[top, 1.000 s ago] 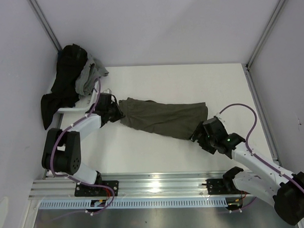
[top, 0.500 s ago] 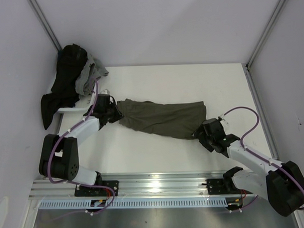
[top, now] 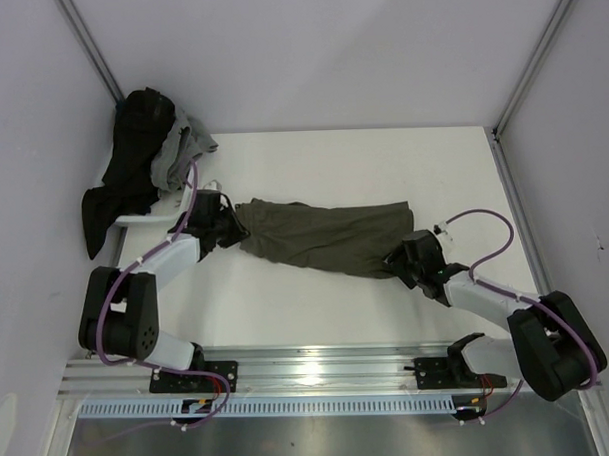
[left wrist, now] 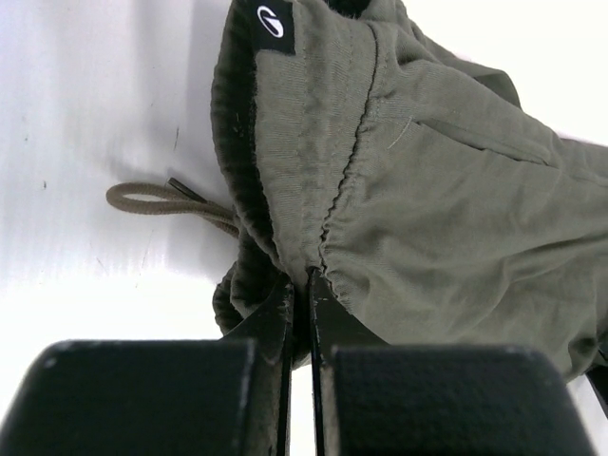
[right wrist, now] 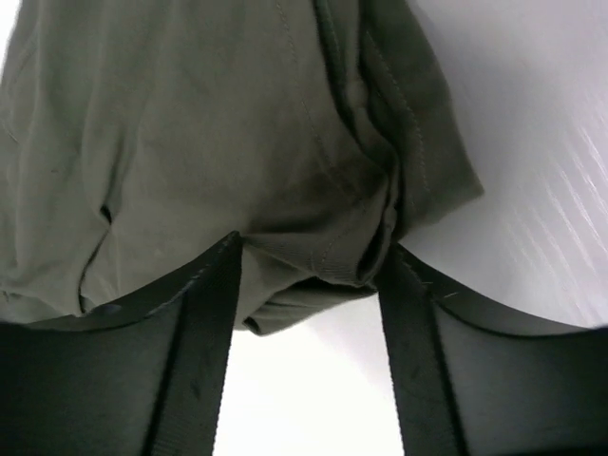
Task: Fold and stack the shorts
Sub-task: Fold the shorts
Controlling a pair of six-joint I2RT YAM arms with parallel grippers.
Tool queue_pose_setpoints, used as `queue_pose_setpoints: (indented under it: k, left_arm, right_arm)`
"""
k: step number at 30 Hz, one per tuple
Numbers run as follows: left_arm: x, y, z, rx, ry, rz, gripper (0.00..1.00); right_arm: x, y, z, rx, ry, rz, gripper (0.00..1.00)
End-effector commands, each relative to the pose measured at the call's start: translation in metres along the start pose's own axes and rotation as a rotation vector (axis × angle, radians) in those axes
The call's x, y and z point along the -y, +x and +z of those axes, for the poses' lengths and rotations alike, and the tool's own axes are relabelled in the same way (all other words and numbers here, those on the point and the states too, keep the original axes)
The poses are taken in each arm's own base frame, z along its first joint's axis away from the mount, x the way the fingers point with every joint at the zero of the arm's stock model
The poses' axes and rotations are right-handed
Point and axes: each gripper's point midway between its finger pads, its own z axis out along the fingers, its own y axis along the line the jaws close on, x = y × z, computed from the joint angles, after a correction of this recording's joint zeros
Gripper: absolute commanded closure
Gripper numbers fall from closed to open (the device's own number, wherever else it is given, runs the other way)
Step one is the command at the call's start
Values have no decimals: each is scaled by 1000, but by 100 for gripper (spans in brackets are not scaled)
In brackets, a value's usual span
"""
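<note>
My worktop [top: 382,165]: white.
On it, middle: shorts [top: 325,237], stretched lengthwise.
Far-left corner: dark clothes heap [top: 141,144].

Small black tag [left wrist: 271,20], white oval logo mark on it, sewn on the olive shorts [left wrist: 456,209], no letters or numbers legible

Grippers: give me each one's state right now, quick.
Left gripper: shut on the shorts, pinching the waistband.
Right gripper: open, jaws astride the leg hem, not clamped on it.
</note>
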Motion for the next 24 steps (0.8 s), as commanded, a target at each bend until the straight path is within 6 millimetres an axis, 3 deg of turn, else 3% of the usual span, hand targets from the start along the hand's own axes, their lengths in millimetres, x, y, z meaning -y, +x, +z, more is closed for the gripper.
queue_pose_setpoints:
  k: [1, 7, 8, 9, 18, 24]
  left_arm:
    - [7, 2, 3, -4, 40, -21, 100]
    - [6, 1, 3, -6, 42, -30, 100]
    - [5, -1, 3, -5, 42, -32, 100]
    - [3, -2, 3, -8, 42, -36, 100]
    - [-23, -46, -1, 33, 7, -70, 100]
    - [-19, -48, 8, 7, 28, -72, 100]
  right_arm:
    - [25, 1, 10, 30, 76, 4, 44]
    - [27, -6, 14, 37, 90, 2, 76]
    - [31, -7, 13, 33, 105, 0, 94]
    - [34, -11, 12, 35, 115, 2, 100]
    - [54, -34, -14, 41, 164, -65, 100]
    - [61, -23, -17, -40, 188, -175, 100]
